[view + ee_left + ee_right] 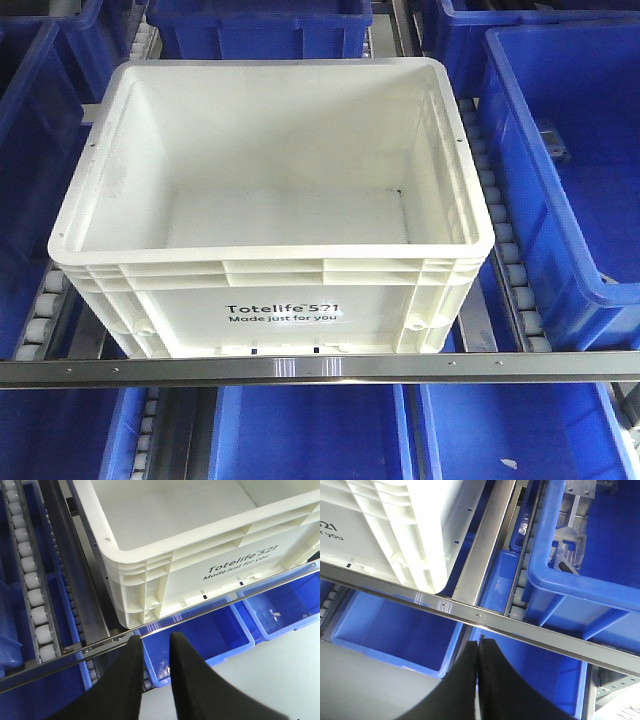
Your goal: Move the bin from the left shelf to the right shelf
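Down at the bottom edge of the left wrist view, the left gripper (156,642) has its two black fingers a little apart with nothing between them, hovering just short of the metal front rail (210,611). In the right wrist view the right gripper (478,647) sits bottom centre with its fingers pressed together, holding nothing, also just below the rail (485,617).

Past the rail, the bin (270,215) fills the middle of the front view: white tote, ribbed rim, black "Totelife" print on the near face, sitting upright and empty on the shelf with its front wall right behind the rail. The left wrist camera shows its near left corner (145,580); the right wrist camera catches its near right corner (415,540) at upper left.

Roller tracks (505,235) run along both sides of it. Blue bins (560,170) sit to the right, more behind, and more on the level below (310,430).
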